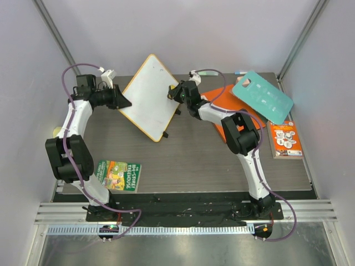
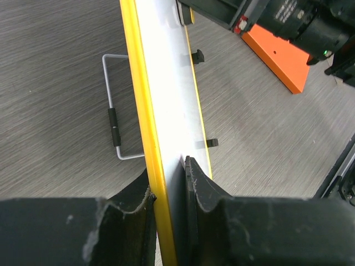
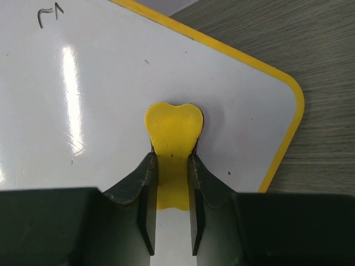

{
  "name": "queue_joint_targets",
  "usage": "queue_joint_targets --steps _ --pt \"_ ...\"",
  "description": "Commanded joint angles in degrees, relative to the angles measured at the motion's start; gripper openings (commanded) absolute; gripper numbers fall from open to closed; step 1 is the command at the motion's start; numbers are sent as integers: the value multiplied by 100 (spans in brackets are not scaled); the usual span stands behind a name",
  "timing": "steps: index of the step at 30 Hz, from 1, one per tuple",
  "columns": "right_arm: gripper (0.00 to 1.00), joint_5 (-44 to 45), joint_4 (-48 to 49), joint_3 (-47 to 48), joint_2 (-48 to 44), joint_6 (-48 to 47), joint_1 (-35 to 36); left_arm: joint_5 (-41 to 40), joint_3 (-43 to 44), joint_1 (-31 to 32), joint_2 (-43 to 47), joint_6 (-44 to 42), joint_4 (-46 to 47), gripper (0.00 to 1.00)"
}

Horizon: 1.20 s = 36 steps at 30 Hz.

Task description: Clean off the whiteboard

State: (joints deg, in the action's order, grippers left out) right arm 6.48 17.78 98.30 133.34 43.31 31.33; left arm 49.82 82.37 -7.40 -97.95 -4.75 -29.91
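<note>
Left end effector [image 2: 169, 185] is clamping the whiteboard [image 2: 166, 94] by its rim — likely a stiff, light, slick panel. Right end effector [image 3: 172, 166] is pinching an eraser [image 3: 173, 124] tight — pressing it on the face ahead.

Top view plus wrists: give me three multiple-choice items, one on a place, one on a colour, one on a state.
1. Where does the green book lie? A far right; B near left; C centre.
2. What colour is the eraser in the right hand? A blue; B black; C yellow.
3. How is the whiteboard? A gripped at its rim by the left hand; B flat, untouched; C covered over.
Key: B, the top view shows it near left; C, the right wrist view shows it yellow between the fingers; A, the left wrist view shows fingers closed on the yellow rim.
</note>
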Motion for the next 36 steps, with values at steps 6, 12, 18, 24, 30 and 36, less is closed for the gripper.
queue_joint_targets --steps 6,12,18,24,30,36 --pt "1 -209 -758 2051 720 -306 48 -227 -221 248 224 -1598 -489 0" --pt "1 -261 -890 3122 1123 -358 40 -26 -204 239 277 -1862 -788 0" --pt "1 -578 -751 3854 1431 -235 48 1 -168 248 303 -2056 -973 0" --pt "1 -807 -39 3968 1511 -262 171 1 -169 248 303 -2109 -1034 0" --pt "1 -692 296 4250 1713 -306 268 1 -177 248 303 -2109 -1052 0" --pt "1 -350 305 4154 1713 -437 356 -34 -133 248 268 -2126 -1104 0"
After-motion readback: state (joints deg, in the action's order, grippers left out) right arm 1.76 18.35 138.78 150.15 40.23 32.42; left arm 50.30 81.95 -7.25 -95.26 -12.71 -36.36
